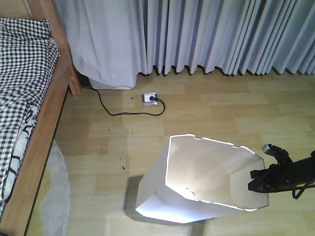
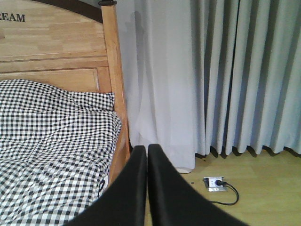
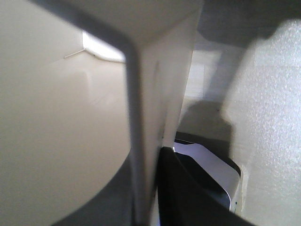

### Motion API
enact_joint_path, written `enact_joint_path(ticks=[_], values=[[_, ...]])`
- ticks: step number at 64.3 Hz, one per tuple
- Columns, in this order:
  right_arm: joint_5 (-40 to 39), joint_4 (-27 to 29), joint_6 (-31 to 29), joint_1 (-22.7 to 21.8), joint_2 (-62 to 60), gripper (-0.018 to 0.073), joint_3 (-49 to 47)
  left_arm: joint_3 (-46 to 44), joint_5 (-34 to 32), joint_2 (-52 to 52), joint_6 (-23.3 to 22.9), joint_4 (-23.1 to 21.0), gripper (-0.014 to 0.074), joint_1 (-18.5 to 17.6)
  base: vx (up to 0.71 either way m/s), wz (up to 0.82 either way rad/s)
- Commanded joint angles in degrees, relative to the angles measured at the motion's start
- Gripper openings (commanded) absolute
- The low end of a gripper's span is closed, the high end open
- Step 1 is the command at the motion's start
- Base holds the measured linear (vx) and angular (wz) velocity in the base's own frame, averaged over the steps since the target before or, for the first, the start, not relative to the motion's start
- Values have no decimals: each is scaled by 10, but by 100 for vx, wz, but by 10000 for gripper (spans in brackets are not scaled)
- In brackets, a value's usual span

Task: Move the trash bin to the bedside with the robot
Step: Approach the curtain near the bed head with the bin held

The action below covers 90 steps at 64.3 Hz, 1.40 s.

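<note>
- The black left gripper points forward, its two tapered fingers pressed flat together.
- The black, cable-trailing right arm angles steeply down, and the right gripper is clamped on the rim wall of the tall white plastic trash bin.

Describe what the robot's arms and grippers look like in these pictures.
The left gripper has two smooth matte black fingers tapering to rounded tips, no markings visible. The right gripper is blocky and black, with a small grey piece on top and a thin black cable looping beneath its arm.
</note>
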Motion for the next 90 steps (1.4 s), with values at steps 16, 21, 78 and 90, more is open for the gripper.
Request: enact_joint_path(ticks=[16, 21, 78, 90], values=[[140, 16, -5, 0, -41, -4, -1, -14, -42, -3, -3, -1, -6, 0, 18, 3], [140, 16, -5, 0, -41, -4, -1, -14, -42, -3, -3, -1, -6, 0, 19, -1], [142, 16, -5, 0, -41, -4, -1, -14, -42, -3, -3, -1, -6, 0, 18, -4], [142, 16, -5, 0, -41, -4, -1, -14, -42, -3, -3, -1, -6, 0, 18, 1]])
